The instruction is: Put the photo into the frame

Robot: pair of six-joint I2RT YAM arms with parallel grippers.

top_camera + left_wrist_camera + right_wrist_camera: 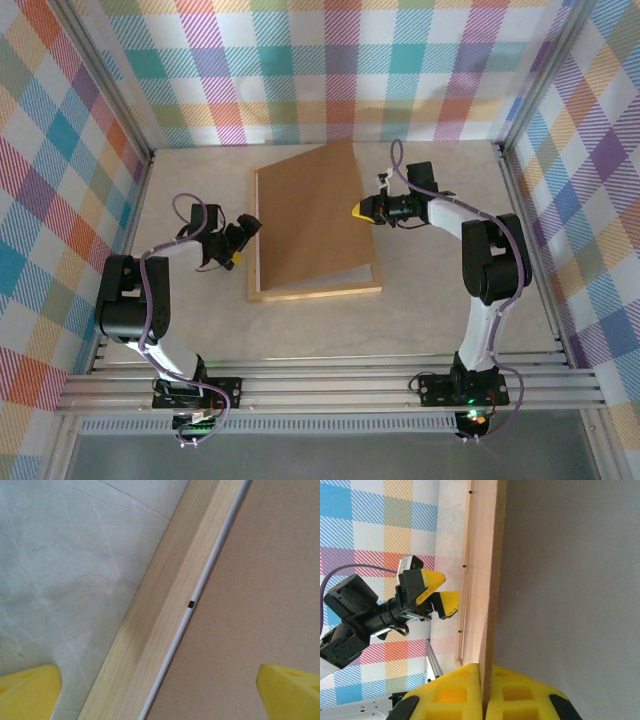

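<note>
Frame [315, 292] lies flat at mid-bench [200, 320]. Right gripper [362, 210] is clamped on the right edge of the brown backing board [315, 215], which stands tilted over the frame. Left gripper [243, 240] stands wide at the frame's left rail.

Table [450, 300]: pale top, looks like stone, thin grey lines and faint scratches up close [65, 570]. Metal rails along 6 o'clock edge.

Frame [315, 291]: light wood, lies flat on table, near middle, bit toward 12 o'clock. Its 9 o'clock rail [165, 615] sits right on stone top.

Brown board [320, 215]: low in frame at 9 o'clock side, 3 o'clock side tipped up off table.
</note>
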